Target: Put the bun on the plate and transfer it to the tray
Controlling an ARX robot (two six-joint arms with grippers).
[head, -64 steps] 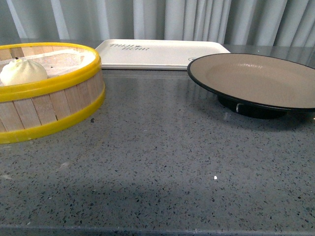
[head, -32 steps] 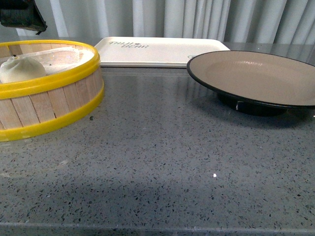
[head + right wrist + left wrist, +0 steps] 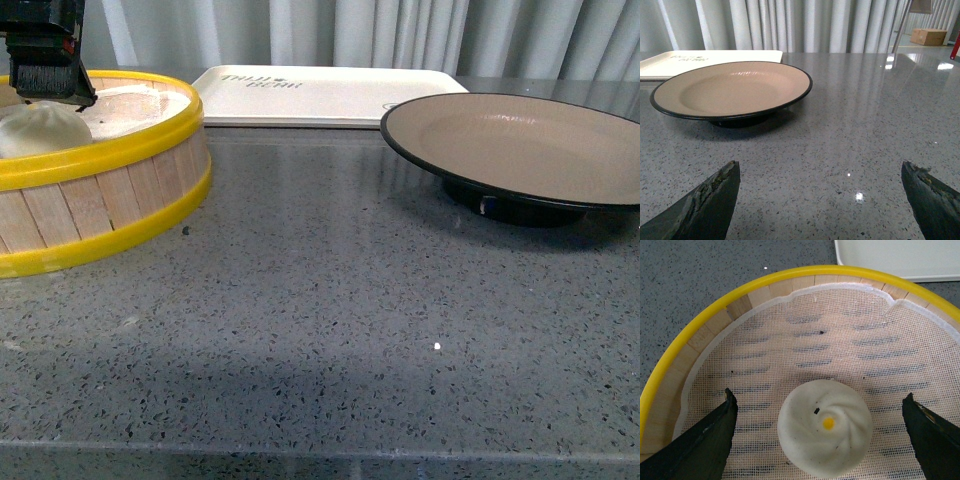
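right hand (image 3: 819,164): fingers (image 3: 705,205) standing wide apart over desk (image 3: 855,130) | plate (image 3: 732,87): sitting upright on desk, apart from hand | tray (image 3: 705,62): lying just behind plate | curtain (image 3: 790,25): hanging behind desk

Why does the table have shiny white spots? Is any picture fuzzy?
Right wrist view: bright reflections make white glare on the polished table. Front view: soft light, with a dim shadow under the plate. Left wrist view: the bun looks sharp, nothing fuzzy.

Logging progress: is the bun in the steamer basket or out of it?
In. The bun sits on the mesh liner inside the steamer basket, with the open left gripper straddling it.
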